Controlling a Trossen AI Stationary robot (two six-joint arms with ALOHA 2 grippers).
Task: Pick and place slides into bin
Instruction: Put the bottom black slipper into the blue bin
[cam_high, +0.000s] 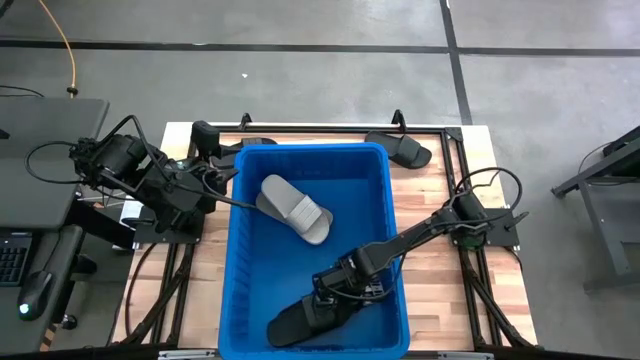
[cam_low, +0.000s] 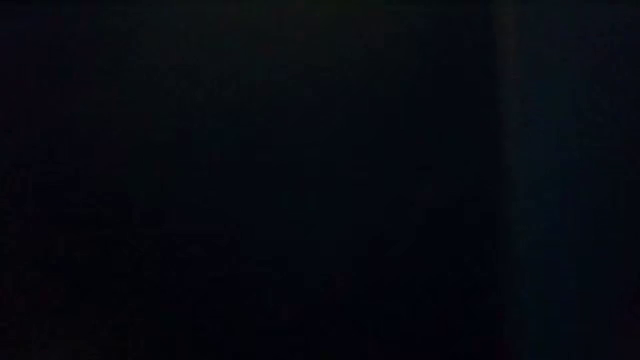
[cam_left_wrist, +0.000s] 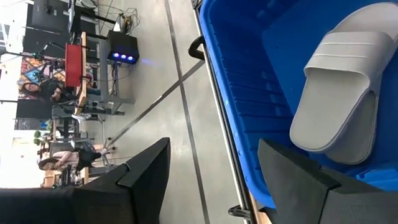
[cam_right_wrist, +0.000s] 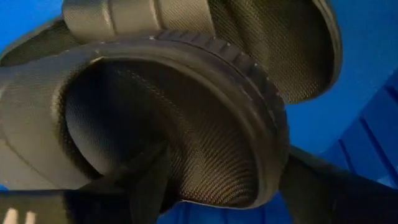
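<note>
Black rubber slide (cam_right_wrist: 180, 106), with its bumpy mesh-patterned strap, fills the right wrist view, and the right gripper (cam_right_wrist: 224, 180) has its two dark fingers spread wide on either side of it. One finger lies over the open footbed and the other sits outside it, so the fingers look let go, not squeezing (I cannot be sure whether the finger over the footbed is touching).

From above, this black slide (cam_high: 310, 312) lies low down inside the big bright-blue plastic bin (cam_high: 385, 200), at the near end, with the right gripper (cam_high: 345, 285) right on top of it. A light grey slide (cam_high: 292, 208) rests in the bin too, toward the far end. Another black slide (cam_high: 405, 150) waits on the wooden table (cam_high: 435, 260), just past the bin's far right corner.

The left gripper (cam_left_wrist: 211, 168) hangs by the bin's left rim with its fingers wide apart and nothing in them.

What could go wrong: if the right arm lifts straight up, the finger over the footbed may hook the strap and pull the slide back out. The arm could also bump the bin's wall.
</note>
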